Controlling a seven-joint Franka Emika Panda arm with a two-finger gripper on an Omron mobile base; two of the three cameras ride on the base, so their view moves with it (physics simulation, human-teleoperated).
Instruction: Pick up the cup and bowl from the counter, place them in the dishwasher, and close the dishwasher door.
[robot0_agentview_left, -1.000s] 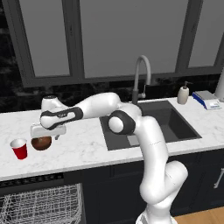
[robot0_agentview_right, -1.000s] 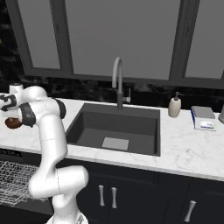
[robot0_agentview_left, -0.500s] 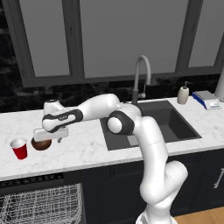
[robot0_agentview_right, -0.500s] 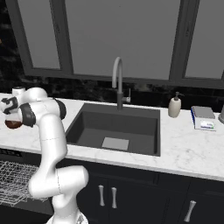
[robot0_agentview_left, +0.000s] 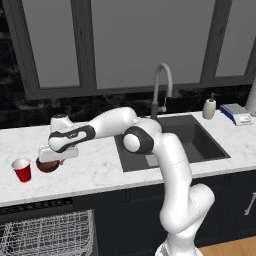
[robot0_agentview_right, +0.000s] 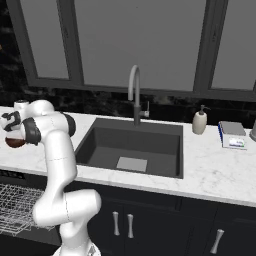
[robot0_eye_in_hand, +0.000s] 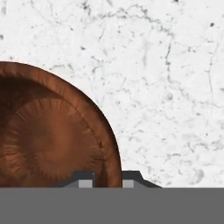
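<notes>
Down comes the hand since a second ago, and the fingers (robot0_eye_in_hand: 107, 178), still open, now straddle the rim of the bowl (robot0_eye_in_hand: 52, 131). Hand view tells it: one dark tip sits inside the reddish-brown wall, the other just outside, with the rim between them — not yet a grip on the bowl's edge. The bowl rests on the counter (robot0_agentview_left: 100, 170), far left of the sink (robot0_agentview_left: 170, 145), and the red cup (robot0_agentview_left: 22, 170) stands just beside it, further left and apart from it. Below, the dishwasher (robot0_agentview_left: 47, 235) hangs open with its white wire rack (robot0_agentview_right: 15, 210) showing, so nothing has been loaded yet; I'd call this the first pick, barely under way.

Where could it go wrong? A pinch on one side of a glossy rim is thin purchase: on the lift the bowl may swing or slip out, I'd judge. The cup is close too, and a sideways sweep with the bowl could knock it over. Then the rack: lowering a tilted bowl could catch it on the wires.
</notes>
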